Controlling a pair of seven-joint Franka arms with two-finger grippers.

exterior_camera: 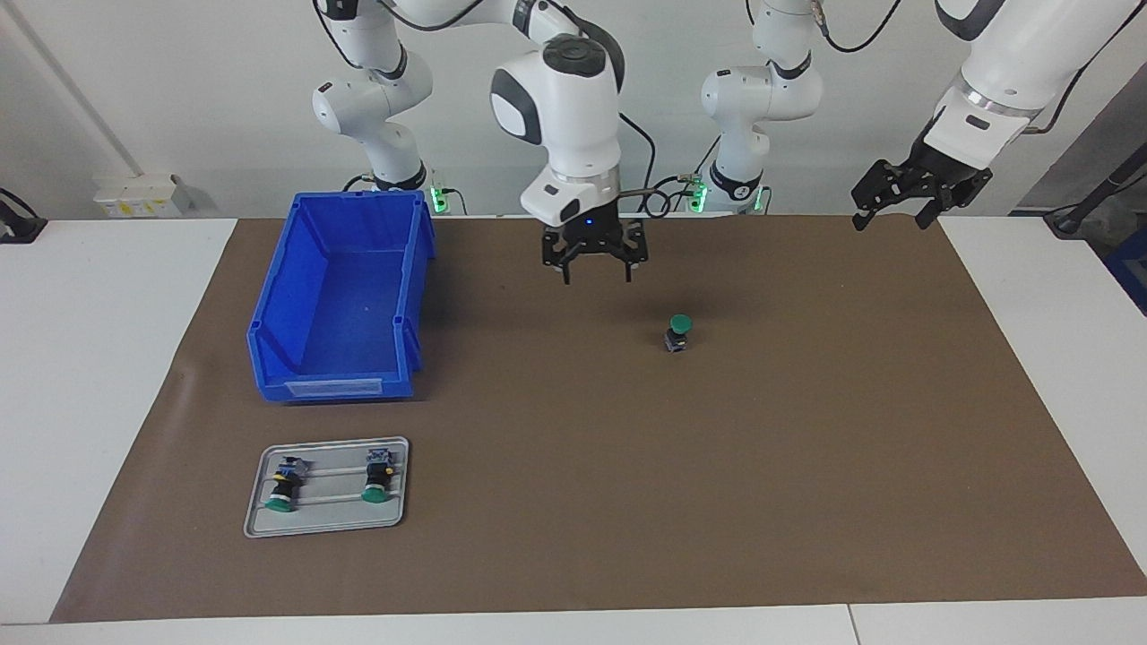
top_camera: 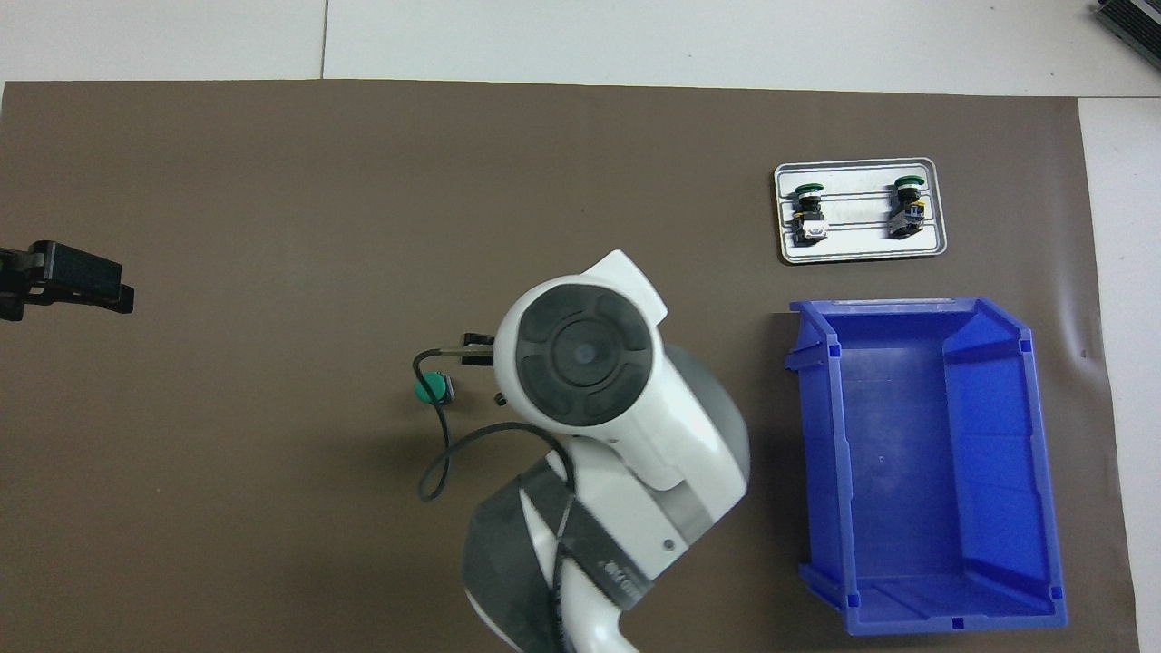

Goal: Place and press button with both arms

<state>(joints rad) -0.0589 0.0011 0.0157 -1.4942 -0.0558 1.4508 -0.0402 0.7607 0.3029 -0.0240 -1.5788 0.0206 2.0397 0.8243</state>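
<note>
The button (exterior_camera: 679, 332) stands upright on the brown mat (exterior_camera: 717, 466) near the middle of the tabletop (exterior_camera: 107, 358), its round green cap on top and its dark body and grey-blue base beneath. Nothing touches it.

The right gripper (exterior_camera: 595, 270) hangs in the air above the mat, pointing straight down, over a spot just beside the button toward the right arm's end of the tabletop. Its fingers (exterior_camera: 566, 269) are spread apart and hold nothing. In the overhead view the right arm's white wrist (top_camera: 585, 354) hides this gripper, and the button (top_camera: 433, 389) shows just beside it, partly crossed by a black cable (top_camera: 435, 453).

The left gripper (exterior_camera: 896, 213) is raised over the edge of the mat at the left arm's end of the tabletop, well apart from the button. Its fingers (exterior_camera: 862, 218) are spread too and carry nothing; in the overhead view only its dark tip (top_camera: 73, 277) shows at the edge of the picture.

Toward the right arm's end sits an open blue bin (exterior_camera: 269, 331). Farther from the robots than the bin lies a flat grey tray (exterior_camera: 255, 511) with 2 more green-capped buttons (exterior_camera: 285, 484) (exterior_camera: 376, 476) lying on their sides in it, apart from each other.
</note>
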